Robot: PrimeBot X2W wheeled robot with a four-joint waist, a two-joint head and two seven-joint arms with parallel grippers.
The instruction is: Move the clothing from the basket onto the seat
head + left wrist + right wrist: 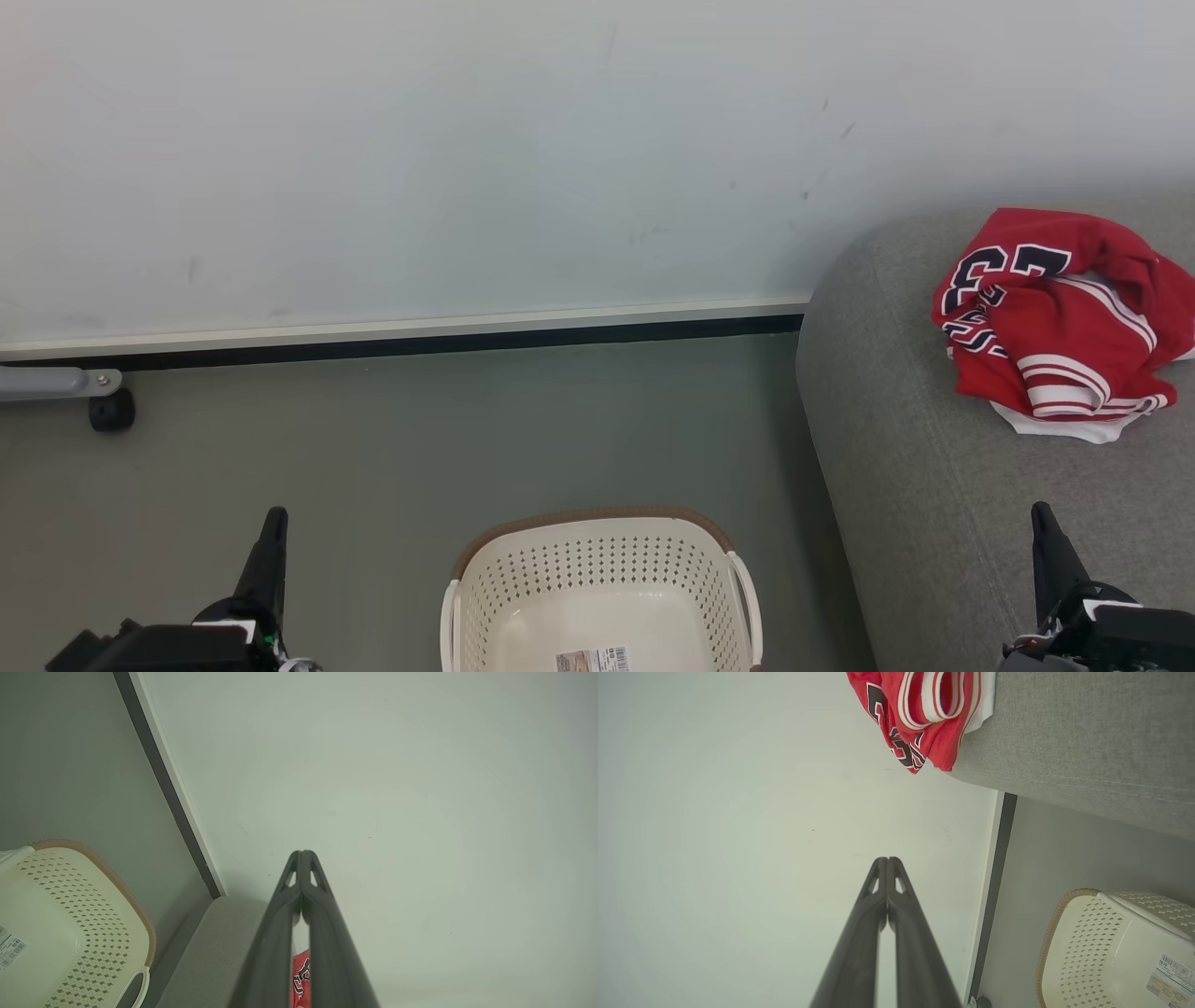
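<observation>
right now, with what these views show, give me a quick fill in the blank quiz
1. The basket is ____; it holds no clothing.
2. The clothing lies on the ____, right of the basket.
3. The left gripper and right gripper are both ____.
Missing: empty; seat; shut.

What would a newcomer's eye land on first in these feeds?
The red clothing, crumpled with its number showing, lies on the grey seat at the head view's right. The cream basket stands on the floor at bottom centre, no clothing in its visible part. The left gripper and right gripper are shut, holding nothing.
</observation>
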